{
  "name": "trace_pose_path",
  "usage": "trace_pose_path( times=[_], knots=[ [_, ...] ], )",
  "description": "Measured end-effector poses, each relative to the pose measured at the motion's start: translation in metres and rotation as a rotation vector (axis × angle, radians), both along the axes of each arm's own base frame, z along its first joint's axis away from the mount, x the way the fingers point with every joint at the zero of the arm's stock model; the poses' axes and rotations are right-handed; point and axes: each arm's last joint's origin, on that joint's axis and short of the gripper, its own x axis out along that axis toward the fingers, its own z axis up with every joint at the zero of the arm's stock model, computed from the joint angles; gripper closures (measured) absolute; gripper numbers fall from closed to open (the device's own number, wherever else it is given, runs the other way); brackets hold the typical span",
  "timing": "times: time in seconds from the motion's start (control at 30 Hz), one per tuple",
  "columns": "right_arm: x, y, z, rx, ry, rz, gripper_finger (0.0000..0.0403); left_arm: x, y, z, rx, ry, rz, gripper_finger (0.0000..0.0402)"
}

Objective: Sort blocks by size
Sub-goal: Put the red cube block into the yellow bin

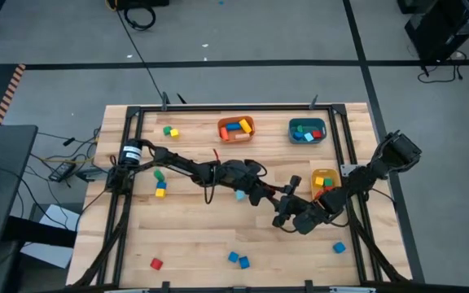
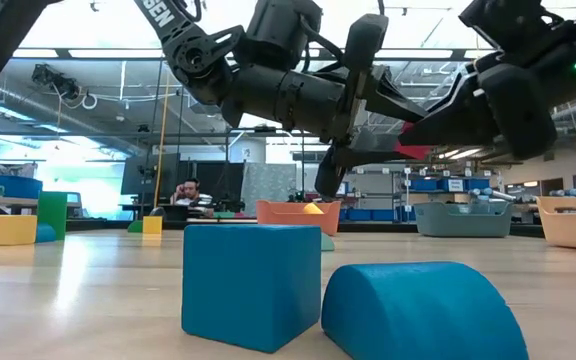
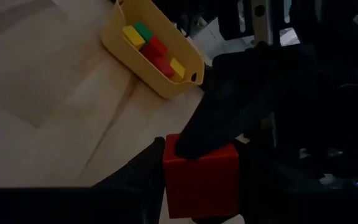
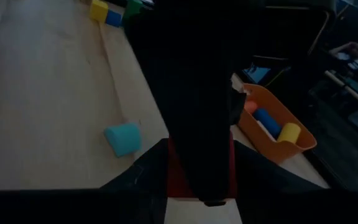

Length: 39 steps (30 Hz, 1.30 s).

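A red block [image 3: 201, 186] is held in the air over the table's right middle, between both grippers. My left gripper [image 1: 287, 205] reaches across from the left and is shut on it. My right gripper [image 1: 301, 218] comes from the right and meets it at the same block, which also shows in the right wrist view [image 4: 174, 175], mostly hidden behind the left gripper. Loose blocks lie on the table: a light blue one [image 1: 240, 194], blue ones [image 1: 238, 260], a red one [image 1: 155, 264]. My left gripper pinches the red block's two opposite sides [image 3: 169, 180] between its two fingers. The block is lifted clear of the table. My right gripper has the same block between its fingers [image 4: 232, 177]. One of its fingers [image 3: 216, 124] lies over the block's upper far edge; the left gripper hides the rest.
An orange bin [image 1: 252, 122] and a teal bin [image 1: 322, 124] stand at the far edge, and a yellow bin [image 1: 313, 175] with several blocks is just beyond the grippers. More blocks lie at the far left [image 1: 169, 131], left [image 1: 160, 190] and near right [image 1: 339, 247].
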Motion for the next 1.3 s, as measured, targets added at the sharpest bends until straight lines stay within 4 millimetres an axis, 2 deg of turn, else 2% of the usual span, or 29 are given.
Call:
trace_pose_path(
  times=[0.23,0.57,0.97,1.3],
  knots=[
    [0.003,-0.003,0.0,0.031,0.001,0.007,0.0254,0.0,0.004,0.0,0.095,-0.009,0.029,0.0211],
    [0.002,-0.006,-0.001,-0.032,0.019,-0.027,0.0252,0.0,0.008,-0.001,0.113,-0.006,0.045,0.0161],
    [-0.009,-0.005,-0.004,-0.102,0.043,-0.086,0.0251,0.001,0.029,0.002,0.122,-0.029,0.039,0.016],
    [-0.036,-0.018,0.012,0.032,0.019,-0.174,0.0251,-0.002,0.037,0.002,0.214,0.011,0.021,0.0161]
  ],
)
